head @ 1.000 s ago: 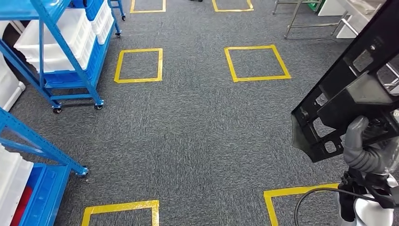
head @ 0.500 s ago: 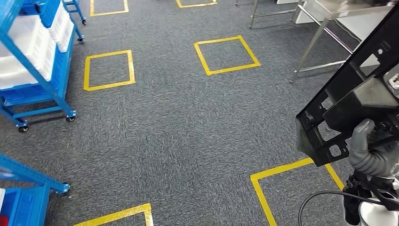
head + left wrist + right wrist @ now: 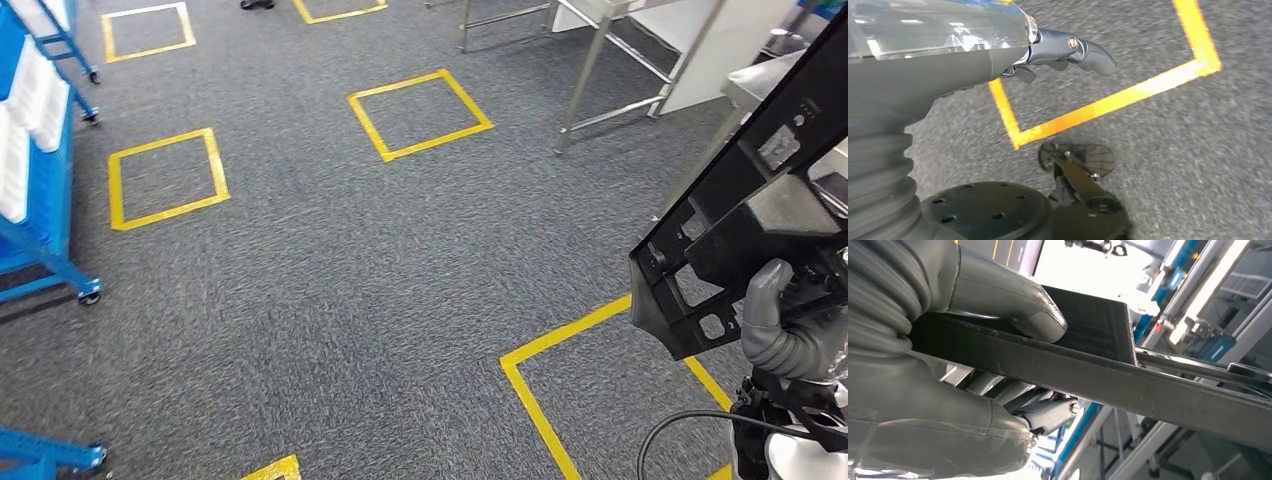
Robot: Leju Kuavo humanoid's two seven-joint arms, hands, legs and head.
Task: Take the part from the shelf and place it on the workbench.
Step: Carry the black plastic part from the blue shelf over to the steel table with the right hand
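Observation:
The part (image 3: 752, 210) is a large black plastic frame with cut-out windows, held up at the right of the head view. My right hand (image 3: 785, 325) grips its lower edge, thumb pressed on the face. In the right wrist view the thumb (image 3: 1013, 305) lies on the part's (image 3: 1108, 365) flat bar with the fingers under it. My left hand (image 3: 1063, 50) hangs over the carpet with nothing in it, fingers loosely extended. A steel-legged workbench (image 3: 640, 40) stands at the far right.
Grey carpet carries yellow taped squares (image 3: 418, 112), one just below my right hand (image 3: 580, 370). Blue shelf racks on castors with white bins (image 3: 30, 160) stand along the left edge. The foot of a black object shows at the top.
The whole picture has shifted: the camera has turned right, so the blue racks slid off to the left and the workbench legs came closer. The part stays in my right hand.

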